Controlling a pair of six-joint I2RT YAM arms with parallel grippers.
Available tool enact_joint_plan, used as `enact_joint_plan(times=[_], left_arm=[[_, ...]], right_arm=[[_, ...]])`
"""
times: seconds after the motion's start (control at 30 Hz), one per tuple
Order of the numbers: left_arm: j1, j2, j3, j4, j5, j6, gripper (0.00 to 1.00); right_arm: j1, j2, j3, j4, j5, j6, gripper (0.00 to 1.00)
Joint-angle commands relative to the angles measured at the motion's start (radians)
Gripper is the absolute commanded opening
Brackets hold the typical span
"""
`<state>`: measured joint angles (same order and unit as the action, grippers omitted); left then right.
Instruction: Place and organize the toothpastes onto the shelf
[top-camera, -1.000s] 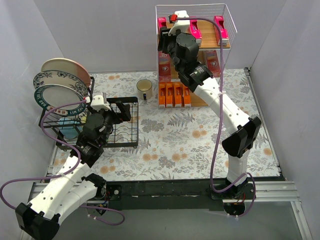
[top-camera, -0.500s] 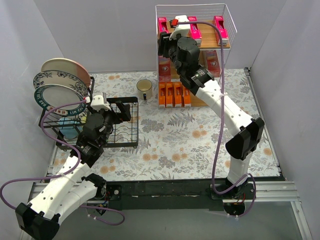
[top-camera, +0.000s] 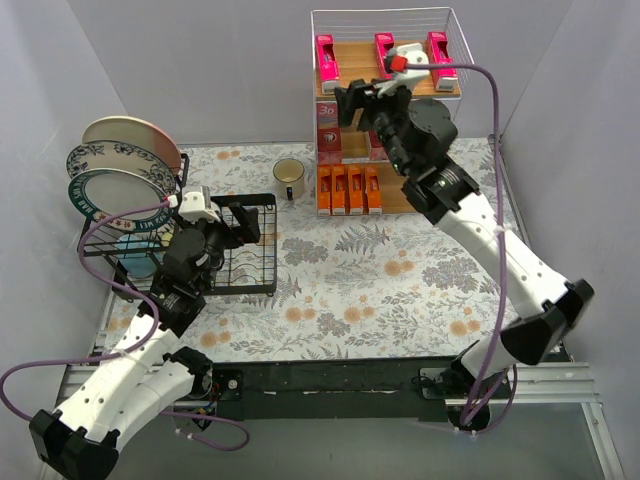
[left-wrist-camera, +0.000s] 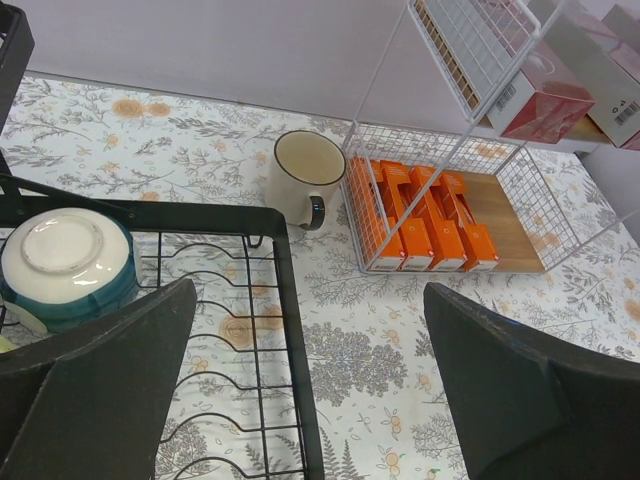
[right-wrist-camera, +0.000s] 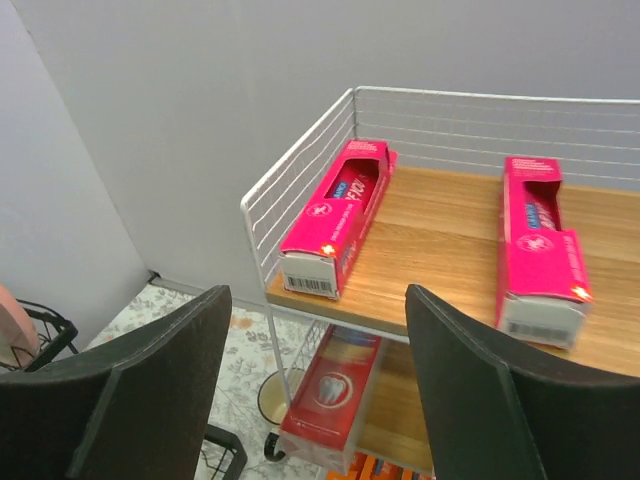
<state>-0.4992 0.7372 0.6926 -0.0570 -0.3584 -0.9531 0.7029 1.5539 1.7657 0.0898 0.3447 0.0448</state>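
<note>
Cartons (right-wrist-camera: 338, 212), slim, glossy, on wooden shelf (right-wrist-camera: 445, 232)

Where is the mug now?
In the top view, the mug stands just left of the shelf, beside its orange cartons and behind the black rack.

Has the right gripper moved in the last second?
Yes. The right gripper pulled back from over the shelf, down and rightward in the top view.

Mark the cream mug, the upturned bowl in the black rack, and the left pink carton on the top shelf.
cream mug (left-wrist-camera: 308, 168): left wrist view, its inside.
upturned bowl (left-wrist-camera: 66, 262): left wrist view, its base.
left pink carton (right-wrist-camera: 335, 215): right wrist view, its long face.
</note>
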Motion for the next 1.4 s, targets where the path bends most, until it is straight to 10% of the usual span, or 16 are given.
enact_joint_plan(times=[0.0,0.6,1.37], left_arm=[[0.005,-0.041,0.036,-0.056,-0.034,0.001,0.98],[0.005,-0.243,0.4,-0.363,-0.157,0.085,0.98],[0.005,-0.421,0.363,-0.165,-0.252,0.261,0.98]], right_arm=[[0.0,-0.193,-0.204,0.131,0.074,-0.08,0.8],[0.0,-1.05,-0.91,-0.016,0.49,-0.263,0.99],[0.0,-1.247,-1.02,0.079,0.568,-0.424,0.99]])
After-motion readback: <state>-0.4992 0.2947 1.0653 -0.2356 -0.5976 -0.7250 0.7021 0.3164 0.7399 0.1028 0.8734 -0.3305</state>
